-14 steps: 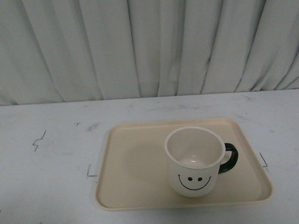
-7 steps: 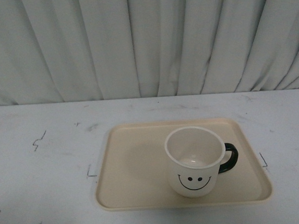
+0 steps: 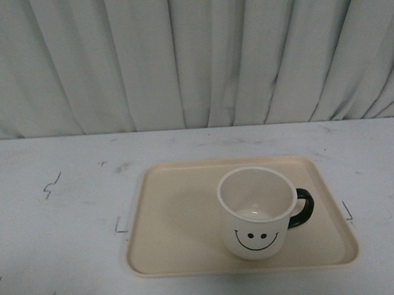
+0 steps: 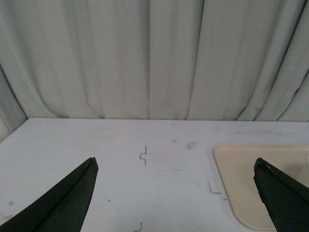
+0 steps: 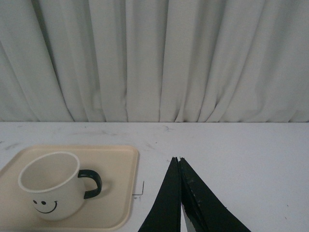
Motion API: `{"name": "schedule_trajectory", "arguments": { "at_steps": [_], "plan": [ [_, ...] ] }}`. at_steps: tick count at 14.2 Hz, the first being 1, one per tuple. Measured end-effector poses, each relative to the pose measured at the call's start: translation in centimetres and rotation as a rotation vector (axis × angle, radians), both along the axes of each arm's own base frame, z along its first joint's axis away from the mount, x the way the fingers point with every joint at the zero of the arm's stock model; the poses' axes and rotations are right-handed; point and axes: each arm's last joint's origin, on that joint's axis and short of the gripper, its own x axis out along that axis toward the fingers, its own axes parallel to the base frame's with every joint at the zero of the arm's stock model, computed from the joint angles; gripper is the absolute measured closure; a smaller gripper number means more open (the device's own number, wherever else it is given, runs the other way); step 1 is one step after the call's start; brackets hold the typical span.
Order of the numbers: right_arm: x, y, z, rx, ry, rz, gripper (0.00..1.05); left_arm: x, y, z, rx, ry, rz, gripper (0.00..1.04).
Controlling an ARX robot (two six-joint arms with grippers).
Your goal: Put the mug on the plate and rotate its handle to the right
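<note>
**Standing mug on plate, handle to my right**

Resting upright on the plate (image 3: 183,224), the mug (image 3: 256,211) occupies the plate's right half, nearer the front rim than the back one. Its open mouth faces up, so its axis is vertical. Its black smiley face is turned toward my body camera. The handle (image 3: 304,207) projects from the mug's side toward my right, roughly parallel to the plate's long side, which runs left to right across the white table (image 3: 52,222). The handle's loop lies over the plate's surface, short of the right rim.

Neither of my arms appears in the front view. From my left wrist, my left gripper (image 4: 176,195) has its two dark fingers spread wide apart, with nothing between them but bare table; a corner of the plate shows near one finger. From my right wrist, my right gripper (image 5: 179,193) has its fingers pressed together, holding nothing, over the table beside the plate and apart from the mug. A pleated pale curtain (image 3: 188,51) hangs behind the table.
</note>
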Motion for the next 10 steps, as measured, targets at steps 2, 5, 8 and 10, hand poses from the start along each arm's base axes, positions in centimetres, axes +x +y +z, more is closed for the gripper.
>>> {"name": "schedule_trajectory", "arguments": {
  "at_steps": [2, 5, 8, 10],
  "plan": [
    [-0.02, 0.0, 0.06, 0.0, -0.007, 0.0, 0.88, 0.0, 0.0, 0.0, 0.0, 0.0, 0.0, 0.07],
    [-0.02, 0.0, 0.06, 0.0, -0.007, 0.0, 0.5, 0.0, 0.0, -0.01, 0.0, 0.001, 0.0, 0.07],
    [-0.02, 0.0, 0.06, 0.0, -0.007, 0.0, 0.12, 0.0, 0.0, 0.0, 0.0, 0.0, 0.0, 0.07],
    [-0.02, 0.0, 0.06, 0.002, -0.007, 0.0, 0.07, 0.0, 0.0, 0.0, 0.0, 0.0, 0.0, 0.07]
  ]
}}
